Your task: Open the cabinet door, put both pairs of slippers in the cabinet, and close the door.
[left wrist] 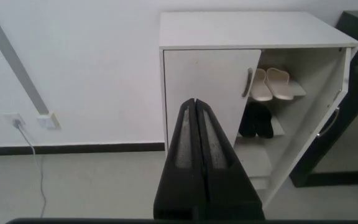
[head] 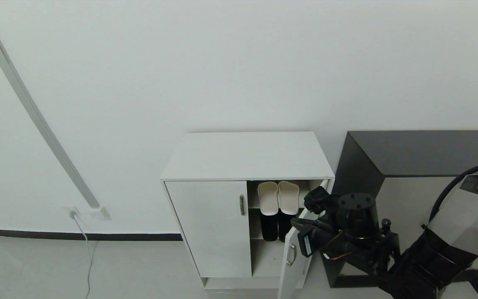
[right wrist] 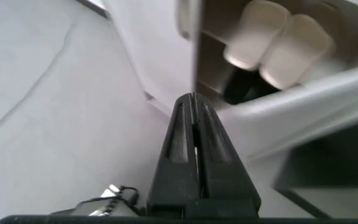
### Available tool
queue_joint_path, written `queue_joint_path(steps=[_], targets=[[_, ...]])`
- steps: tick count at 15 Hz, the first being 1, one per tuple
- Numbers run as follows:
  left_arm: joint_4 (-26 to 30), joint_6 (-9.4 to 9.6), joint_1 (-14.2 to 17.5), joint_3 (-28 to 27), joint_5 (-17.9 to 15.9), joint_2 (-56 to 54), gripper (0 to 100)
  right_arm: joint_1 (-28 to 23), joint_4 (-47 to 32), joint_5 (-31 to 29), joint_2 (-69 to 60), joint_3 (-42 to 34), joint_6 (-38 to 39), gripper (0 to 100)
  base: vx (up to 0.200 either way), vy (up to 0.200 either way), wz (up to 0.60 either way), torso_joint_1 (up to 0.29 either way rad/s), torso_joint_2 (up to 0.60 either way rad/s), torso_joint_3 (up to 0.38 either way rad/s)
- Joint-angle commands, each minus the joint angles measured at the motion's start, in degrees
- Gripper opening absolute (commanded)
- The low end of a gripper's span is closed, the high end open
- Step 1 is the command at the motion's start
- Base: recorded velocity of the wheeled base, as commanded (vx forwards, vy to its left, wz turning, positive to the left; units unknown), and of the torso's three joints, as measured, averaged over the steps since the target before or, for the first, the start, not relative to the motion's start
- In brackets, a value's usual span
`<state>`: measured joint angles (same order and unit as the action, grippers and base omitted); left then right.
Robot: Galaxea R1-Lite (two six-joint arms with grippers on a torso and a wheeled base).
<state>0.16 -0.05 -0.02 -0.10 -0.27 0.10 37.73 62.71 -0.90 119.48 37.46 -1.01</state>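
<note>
A white cabinet (head: 247, 155) stands against the wall, its left door (head: 208, 228) closed and its right door (head: 295, 259) swung open toward me. Inside, a cream pair of slippers (head: 278, 197) rests on the upper shelf and a black pair (head: 274, 226) on the shelf below. My right gripper (head: 299, 223) is shut and empty, right at the open door's upper edge (right wrist: 328, 93), with the cream slippers (right wrist: 278, 37) just beyond it. My left gripper (left wrist: 194, 102) is shut and empty, held well back from the cabinet (left wrist: 247, 28), facing its closed door.
A black cabinet (head: 421, 151) stands close to the right of the white one, just behind the open door. A wall socket with a hanging cable (head: 73, 212) and a slanted cable duct (head: 35, 112) are at the left. Pale floor (head: 77, 270) lies open in front.
</note>
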Motion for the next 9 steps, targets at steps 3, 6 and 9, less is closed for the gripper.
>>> queue_joint_path(steps=[3, 6, 9], targets=[[0.0, -0.13, 0.0, 0.0, 0.1, 0.0, 0, -2.7, -5.7, 0.2, -1.8, -3.8, -5.9, 0, 0.000, 0.000, 0.00, 0.000, 0.00, 0.000], [0.0, -0.13, 0.0, 0.0, 0.1, 0.0, 0, -3.1, -5.7, 0.3, 2.2, -3.9, -8.0, 0, 0.000, 0.000, 0.00, 0.000, 0.00, 0.000], [0.0, -0.21, 0.0, 0.0, 1.1, 0.0, 0, -2.7, -4.0, 0.2, 7.0, -2.0, -7.6, 0, 0.000, 0.000, 0.00, 0.000, 0.00, 0.000]])
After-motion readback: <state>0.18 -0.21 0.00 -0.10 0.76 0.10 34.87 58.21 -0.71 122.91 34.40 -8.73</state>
